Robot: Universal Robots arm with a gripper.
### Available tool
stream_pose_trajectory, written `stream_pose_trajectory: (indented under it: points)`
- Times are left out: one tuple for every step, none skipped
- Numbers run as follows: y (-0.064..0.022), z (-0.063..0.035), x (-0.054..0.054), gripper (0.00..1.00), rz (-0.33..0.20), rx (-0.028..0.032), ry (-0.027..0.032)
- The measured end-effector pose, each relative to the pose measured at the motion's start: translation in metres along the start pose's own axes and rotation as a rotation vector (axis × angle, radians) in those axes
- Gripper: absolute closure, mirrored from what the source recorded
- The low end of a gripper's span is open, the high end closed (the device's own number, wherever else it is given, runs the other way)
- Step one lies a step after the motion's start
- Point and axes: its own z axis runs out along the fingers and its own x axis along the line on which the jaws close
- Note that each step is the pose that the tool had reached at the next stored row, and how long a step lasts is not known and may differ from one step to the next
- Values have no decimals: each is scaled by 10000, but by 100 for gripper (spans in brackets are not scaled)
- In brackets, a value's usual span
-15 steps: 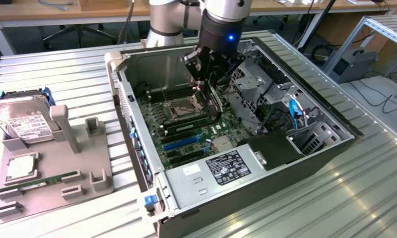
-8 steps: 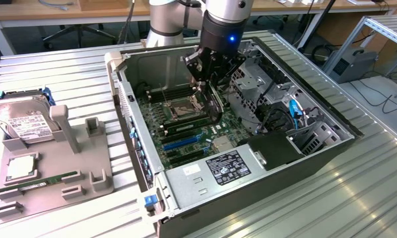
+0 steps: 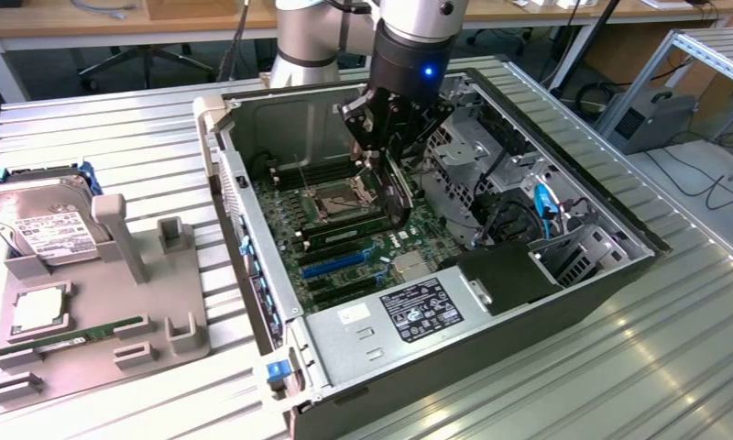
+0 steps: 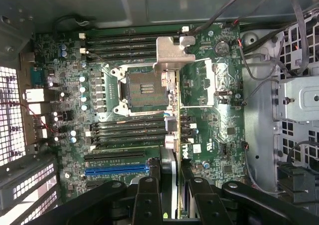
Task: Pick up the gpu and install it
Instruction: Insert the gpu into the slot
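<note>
The gpu (image 3: 398, 191) is a slim dark card that hangs edge-down inside the open computer case (image 3: 226, 137), above the green motherboard (image 3: 342, 238). My gripper (image 3: 388, 147) is shut on its upper edge. In the wrist view the gpu (image 4: 175, 135) runs edge-on away from my gripper (image 4: 172, 197). Its silvery end bracket (image 4: 172, 53) is at the far end, over the CPU socket (image 4: 142, 88) and the memory slots. The blue expansion slot (image 4: 117, 170) lies on the board beside the card, apart from it.
On the exterior view's left, a grey holder (image 3: 135, 302) carries a silver hard drive (image 3: 43, 229), a processor (image 3: 34, 312) and a green memory stick (image 3: 92, 332). Drive cages and cables (image 3: 513, 211) fill the case's other side. The power supply (image 3: 403, 312) sits at the near end.
</note>
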Motion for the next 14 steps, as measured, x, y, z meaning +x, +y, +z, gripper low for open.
stream_pose_trajectory:
  points:
    - [0, 0, 0, 73, 0, 0, 0]
    - [0, 0, 0, 73, 0, 0, 0]
    - [0, 0, 0, 73, 0, 1, 1]
    - [0, 0, 0, 73, -1, 0, 0]
    - [0, 0, 0, 73, -13, 0, 0]
    - [0, 0, 0, 73, -28, 0, 1]
    - [0, 0, 0, 73, -58, -2, 1]
    - [0, 0, 0, 73, -125, -3, 2]
    - [0, 0, 0, 73, -204, -5, 4]
    - [0, 0, 0, 73, -296, -7, 5]
    - [0, 0, 0, 73, -368, -10, 7]
    - [0, 0, 0, 73, -431, -11, 7]
    - [0, 0, 0, 73, -508, -13, 9]
    - [0, 0, 0, 73, -568, -14, 10]
